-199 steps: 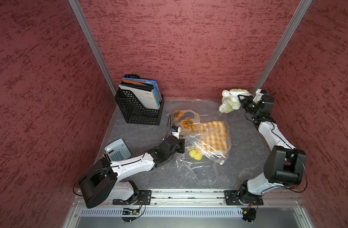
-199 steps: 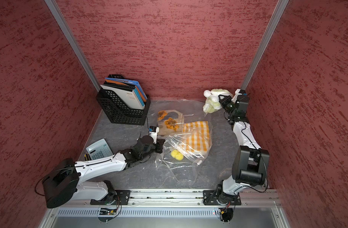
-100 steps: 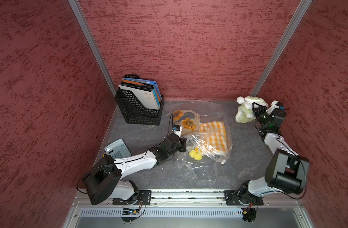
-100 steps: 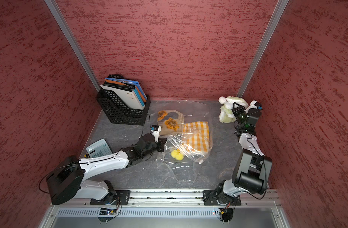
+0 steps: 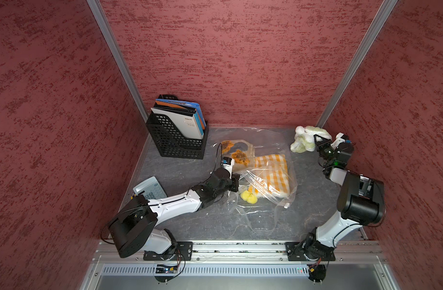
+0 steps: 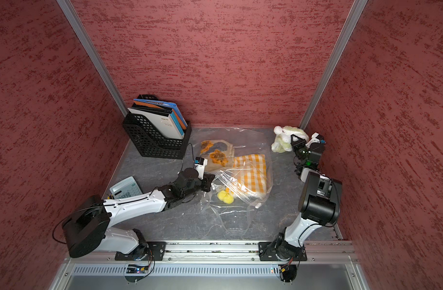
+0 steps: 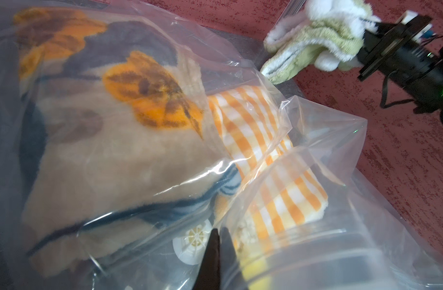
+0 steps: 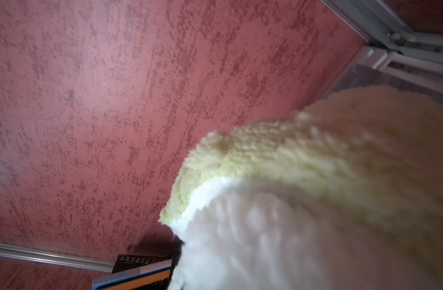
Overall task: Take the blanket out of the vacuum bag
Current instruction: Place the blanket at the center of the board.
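We found the vacuum bag lying crumpled on the grey table, near its middle in both top views. Its white slider clip sat at the edge nearer the robot. Through the clear film we saw a flower-patterned blanket at the far end, with an orange-checked cloth just beside it. Two yellow fluffy balls lay toward the near end.

The left gripper sat low at the bag's left edge. In the left wrist view its dark fingers were pressed together with a fold of the plastic between them. The round white valve was right beside the tips.

The white-and-green fleece blanket was outside the bag, well apart from it, by the far right corner of the table. The right gripper was clamped on its right side, and the bundle hung bunched to the left of the jaws. We could not tell whether its lower edge touched the table. The fleece filled the lower right of the right wrist view.

A black mesh file holder full of folders stood at the far left. A calculator lay near the left arm.
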